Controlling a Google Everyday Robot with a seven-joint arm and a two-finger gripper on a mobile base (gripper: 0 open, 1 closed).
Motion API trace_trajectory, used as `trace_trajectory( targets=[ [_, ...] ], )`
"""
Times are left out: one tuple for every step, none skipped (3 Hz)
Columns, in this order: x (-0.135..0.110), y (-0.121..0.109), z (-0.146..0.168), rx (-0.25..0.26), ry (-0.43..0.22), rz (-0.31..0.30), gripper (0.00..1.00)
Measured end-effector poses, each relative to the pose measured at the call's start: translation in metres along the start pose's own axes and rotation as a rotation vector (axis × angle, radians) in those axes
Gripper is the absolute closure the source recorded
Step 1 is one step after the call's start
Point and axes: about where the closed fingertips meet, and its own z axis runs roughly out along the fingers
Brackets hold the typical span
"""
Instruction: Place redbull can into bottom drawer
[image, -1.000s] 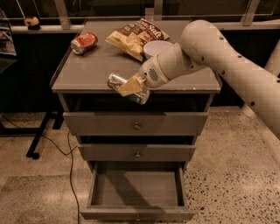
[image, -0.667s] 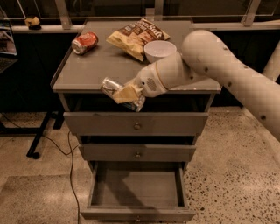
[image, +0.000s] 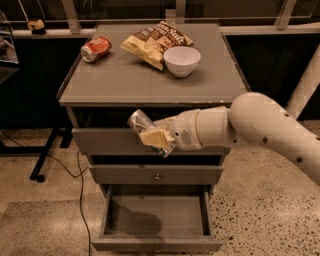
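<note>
The gripper (image: 151, 136), clamping the redbull can (image: 139, 121), has dropped before the top drawer (image: 100, 142).

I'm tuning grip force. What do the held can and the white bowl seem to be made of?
The redbull can, held by the gripper in front of the top drawer, looks like thin metal: silvery-grey with bright glints. The white bowl on the cabinet top could be glazed ceramic or plastic: smooth, plain, softly shiny; the look does not settle it.
</note>
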Motion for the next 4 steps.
trace_trajectory(
  targets=[
    [0.034,-0.008,0.002,0.009,-0.024,0.064,1.0],
    [0.06,-0.023,0.013,-0.009,-0.022,0.124,1.0],
    [0.076,-0.035,0.018,-0.022,-0.021,0.171,1.0],
    [0.076,-0.035,0.018,-0.021,-0.021,0.171,1.0]
  ],
)
